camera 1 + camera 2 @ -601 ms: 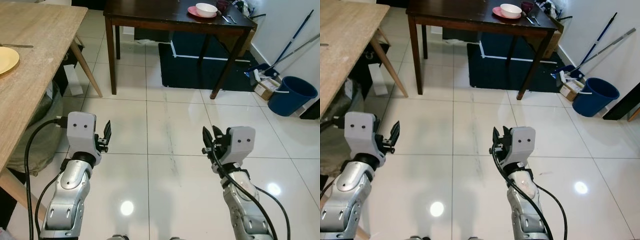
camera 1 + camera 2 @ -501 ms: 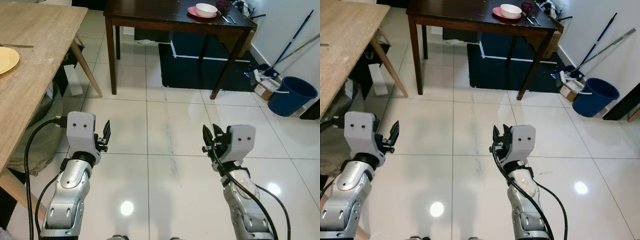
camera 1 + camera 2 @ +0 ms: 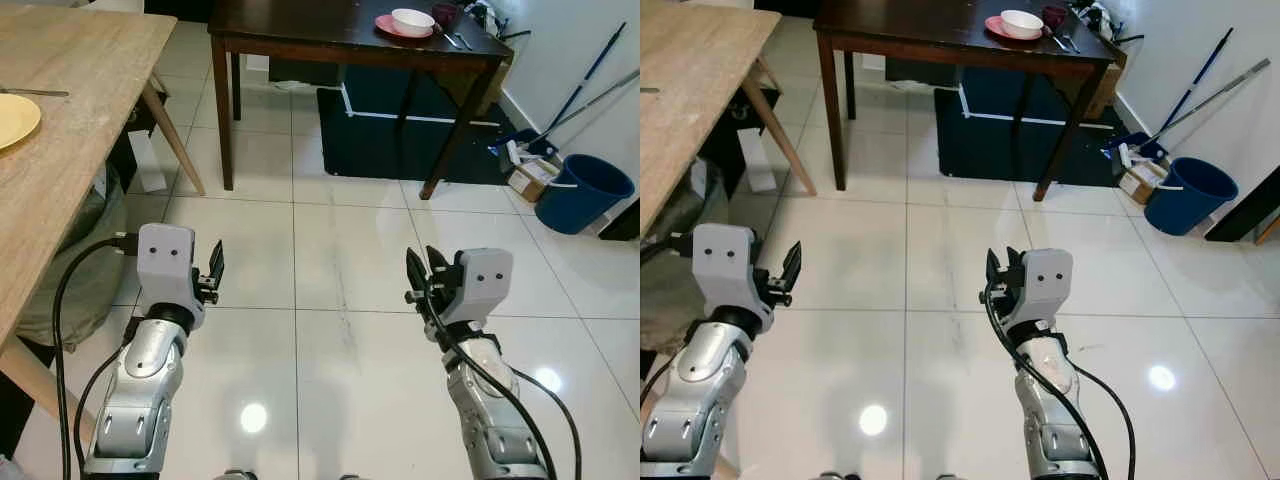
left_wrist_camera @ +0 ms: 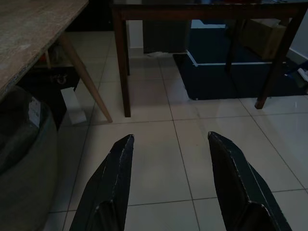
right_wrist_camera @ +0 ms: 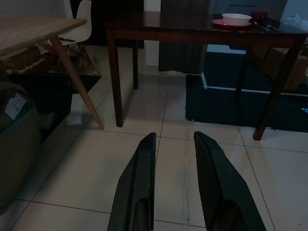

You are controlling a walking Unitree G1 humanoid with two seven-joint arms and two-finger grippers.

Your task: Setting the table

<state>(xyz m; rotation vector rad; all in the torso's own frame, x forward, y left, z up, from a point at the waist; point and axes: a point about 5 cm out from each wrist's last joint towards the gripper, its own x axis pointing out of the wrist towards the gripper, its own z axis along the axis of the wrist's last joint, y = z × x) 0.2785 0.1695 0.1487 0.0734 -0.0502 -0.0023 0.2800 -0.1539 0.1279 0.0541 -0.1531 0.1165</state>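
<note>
A dark wooden table (image 3: 300, 25) stands ahead across the tiled floor. On its far right end a white bowl (image 3: 412, 18) rests on a pink plate (image 3: 388, 26), with cutlery (image 3: 452, 38) and a dark cup (image 3: 446, 10) beside them. A light wooden table (image 3: 60, 120) runs along my left, carrying a yellow plate (image 3: 12, 118) and a utensil (image 3: 35, 92). My left gripper (image 3: 214, 268) hangs open and empty over the floor. Held low over the tiles, my right gripper (image 3: 422, 272) is open too, with a narrower gap and nothing in it.
A dark blue mat (image 3: 410, 135) lies under the dark table. A blue bucket (image 3: 582, 190), a mop and a small box (image 3: 530, 175) sit by the right wall. A grey beanbag (image 3: 75, 270) sits under the light table, whose slanted leg (image 3: 172, 125) reaches the floor. A white chair (image 5: 83, 14) stands behind.
</note>
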